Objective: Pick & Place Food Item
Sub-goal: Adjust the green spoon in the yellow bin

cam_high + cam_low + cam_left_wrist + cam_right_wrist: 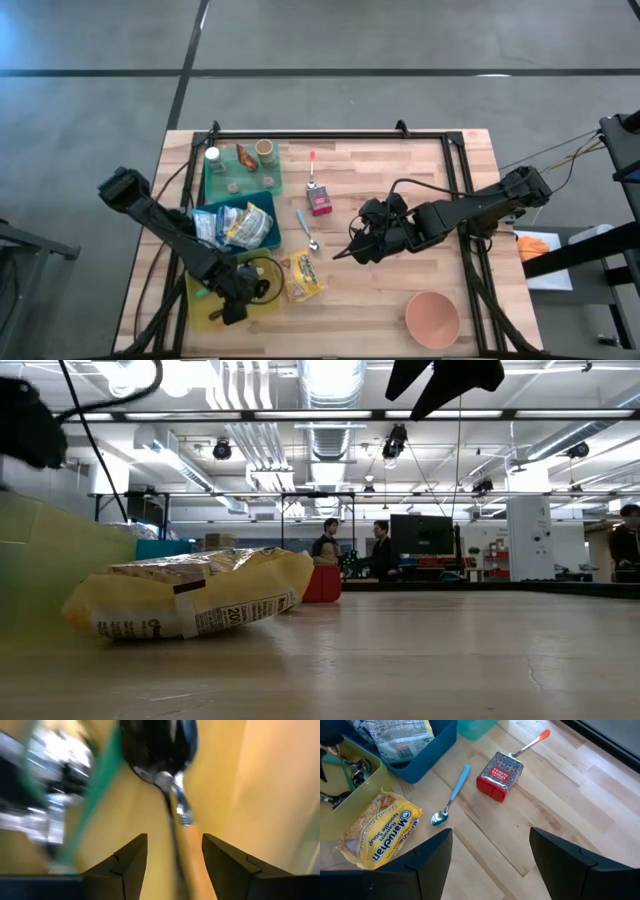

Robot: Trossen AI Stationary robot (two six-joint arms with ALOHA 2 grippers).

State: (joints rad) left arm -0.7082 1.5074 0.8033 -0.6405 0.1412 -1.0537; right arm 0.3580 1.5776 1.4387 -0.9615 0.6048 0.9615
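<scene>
A yellow noodle-soup packet lies flat on the table beside a yellow-green tray. My left gripper points down into that tray, open. Its fingers stand on either side of the orange handle of a utensil with a metal neck and a dark bowl. My right gripper hangs open above the table's middle with nothing between its fingers. It is to the right of the packet and of a blue-handled spoon. My left gripper comes from above with its fingers on either side of the utensil's orange handle, which lies on the tray floor. A gap shows at one finger; whether the other finger touches the handle I cannot tell.
A blue bin with packets stands beyond the yellow-green tray, and a green tray with small items lies farther back. A red tin and an orange-tipped utensil lie mid-table. A pink bowl sits near right. People stand in the room behind.
</scene>
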